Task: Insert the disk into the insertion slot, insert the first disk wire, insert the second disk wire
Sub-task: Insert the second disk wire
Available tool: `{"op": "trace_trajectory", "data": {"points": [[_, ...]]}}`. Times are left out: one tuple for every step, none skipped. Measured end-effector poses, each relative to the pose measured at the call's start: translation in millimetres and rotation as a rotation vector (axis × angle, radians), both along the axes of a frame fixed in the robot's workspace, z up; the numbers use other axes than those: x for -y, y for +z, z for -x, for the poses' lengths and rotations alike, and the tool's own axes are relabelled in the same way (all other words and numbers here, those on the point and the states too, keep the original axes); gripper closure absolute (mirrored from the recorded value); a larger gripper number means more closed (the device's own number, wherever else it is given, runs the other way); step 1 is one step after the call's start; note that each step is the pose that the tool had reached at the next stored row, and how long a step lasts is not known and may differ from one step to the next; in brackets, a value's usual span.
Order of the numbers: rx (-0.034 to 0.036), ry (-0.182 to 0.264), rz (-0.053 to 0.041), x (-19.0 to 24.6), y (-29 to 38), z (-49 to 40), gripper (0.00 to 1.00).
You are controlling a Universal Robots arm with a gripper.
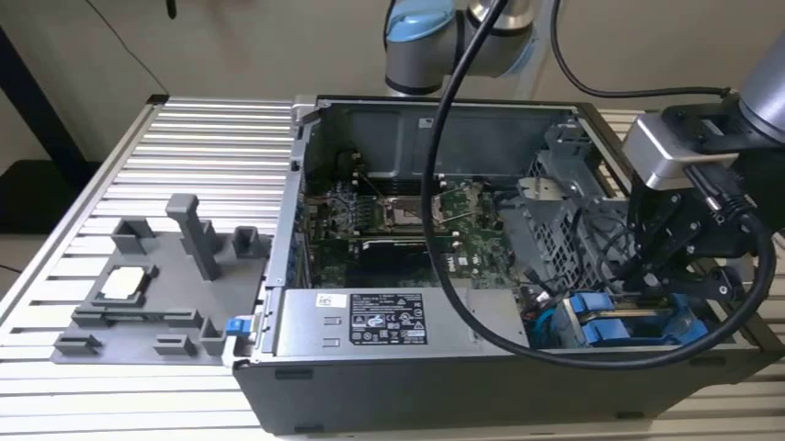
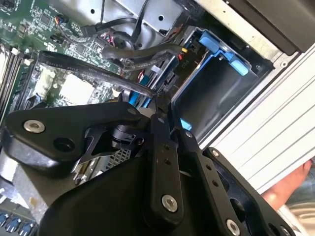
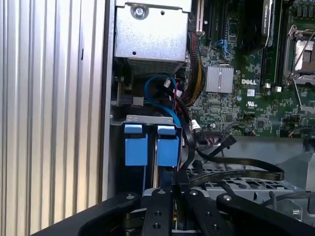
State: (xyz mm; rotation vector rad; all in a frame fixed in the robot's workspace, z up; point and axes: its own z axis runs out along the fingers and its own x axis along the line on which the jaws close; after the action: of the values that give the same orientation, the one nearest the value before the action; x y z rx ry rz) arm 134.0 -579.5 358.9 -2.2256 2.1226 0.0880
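The disk's blue carrier [image 1: 622, 323] sits inside the insertion slot of the grey drive cage [image 1: 558, 207], at the case's front corner on the exterior view's right. In the second wrist view the blue frame [image 2: 216, 53] borders a dark grey bay. Two blue tabs [image 3: 136, 145] stand side by side in the first wrist view. My gripper [image 1: 659, 285] hangs right above that corner, shut on the end of a flat black disk wire [image 2: 98, 71]. This wire [image 3: 241, 173] loops back to the gripper [image 3: 172, 191]. The pinch itself is hidden behind the black links.
The open computer case [image 1: 368, 386] holds the green motherboard [image 1: 417, 220] and a labelled power-supply box [image 1: 381, 323]. A blue cable [image 3: 160, 96] and other wires crowd the cage. A grey fixture tray [image 1: 160, 303] lies on the exterior view's left. A person's hand [image 2: 290, 189] rests outside the case.
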Motion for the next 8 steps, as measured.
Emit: {"op": "trace_trajectory", "data": {"points": [[0.0031,0.0,-0.0006,0.1,-1.2,0.0,0.84],[0.0036,-0.002,-0.0005,0.1,-2.7,0.0,0.84],[0.0038,-0.007,-0.0004,0.1,-4.1,-0.1,0.84],[0.0037,-0.016,-0.0006,0.1,-5.8,-0.2,0.84],[0.0038,-0.026,-0.0005,0.1,-7.2,-0.3,0.84],[0.0038,-0.036,-0.0005,0.0,-8.6,-0.7,0.84],[0.0037,-0.041,-0.0013,0.1,-9.3,-1.8,0.84],[0.0037,-0.044,-0.0022,0.1,-10.0,-3.2,0.84]]}}
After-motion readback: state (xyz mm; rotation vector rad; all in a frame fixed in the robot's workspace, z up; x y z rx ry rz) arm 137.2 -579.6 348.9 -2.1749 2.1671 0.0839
